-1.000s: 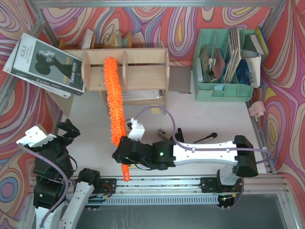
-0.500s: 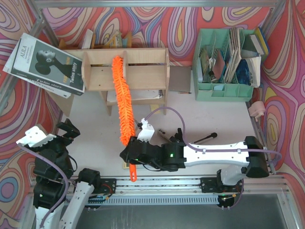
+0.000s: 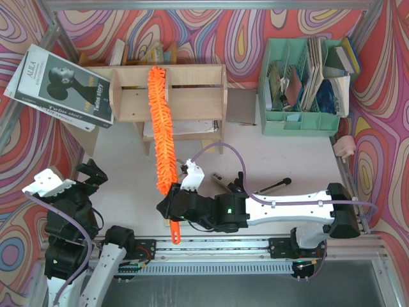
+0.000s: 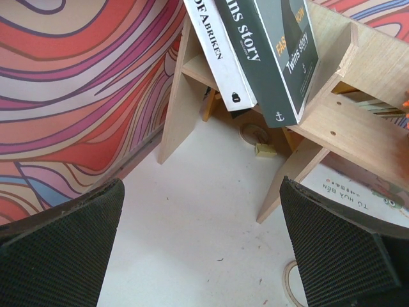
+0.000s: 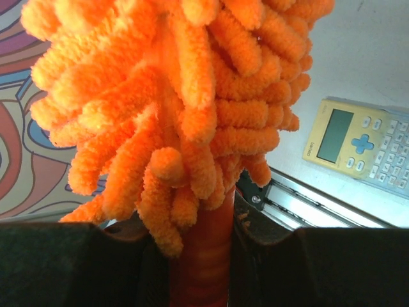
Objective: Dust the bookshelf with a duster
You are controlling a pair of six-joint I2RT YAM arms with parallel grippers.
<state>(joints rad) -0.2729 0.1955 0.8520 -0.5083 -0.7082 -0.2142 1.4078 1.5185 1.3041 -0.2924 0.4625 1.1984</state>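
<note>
– Swirly red-and-yellow backdrop (image 3: 255,25) all round, pale table (image 3: 275,160) beneath. Where's the duster (image 3: 163,141)?

– Stretched from near to far, left of centre. Its fluffy head runs over the table and up across the bookshelf (image 3: 192,102), with the tip at the far top edge beside a divider. I can't tell from above which compartment it touches.

– Who has it?

– The right gripper (image 3: 176,208). It's clamped on the handle (image 3: 173,231) just below the head. The right wrist view shows the orange stem pinched between both fingers (image 5: 319,268), noodles spilling over them. The handle's end pokes out on the near side.

– Why grip so low?

– My guess is that holding a long tool by its end lets the arm sit back over the table while the head does the reaching. It also leaves the whole fluffy length free to wipe wood.

– And the left gripper (image 4: 198,243)?

– Spread wide, holding nothing, at the near left. It faces the books (image 4: 268,51) leaning on the shelf's left end. It's probably placed there so it doesn't block the sweep.

– Anything to mind?

– A calculator (image 5: 361,147) lies on the table near the right gripper, and a low swing could nudge it.
</note>
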